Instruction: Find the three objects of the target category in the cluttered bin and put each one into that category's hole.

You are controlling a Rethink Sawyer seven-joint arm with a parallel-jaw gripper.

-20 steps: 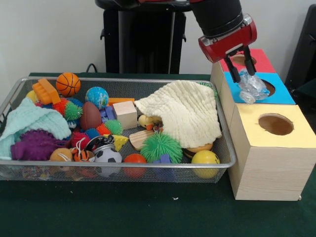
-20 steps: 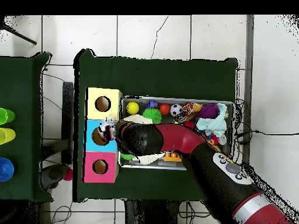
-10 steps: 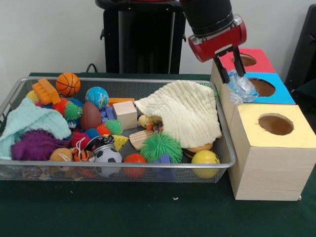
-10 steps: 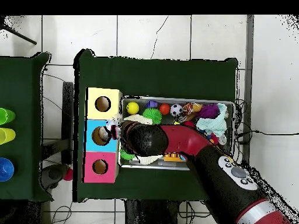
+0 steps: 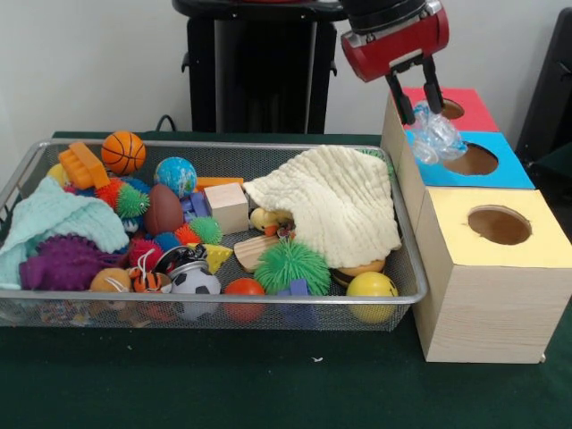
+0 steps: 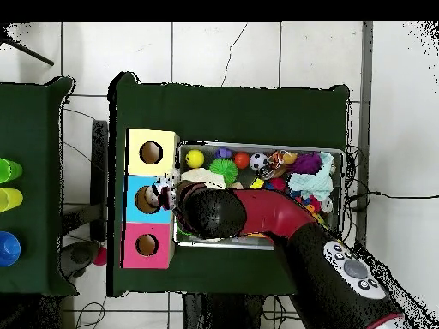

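Observation:
My gripper is shut on a crumpled shiny silvery lump and holds it above the left edge of the blue-topped box, left of its round dark hole. In the overhead view the gripper and lump sit over the blue box, beside the hole. The silver wire-mesh basket lies left of the boxes, full of toys. A small shiny metal item lies near the soccer ball at its front.
The red-topped box stands behind the blue one and the yellow-topped box in front. A cream cloth covers the basket's right part. Spiky balls, a wooden block and a teal cloth fill the rest.
The gripper has moved left and up, away from over the blue box's hole, with the silvery lump still held. Nothing in the basket has moved.

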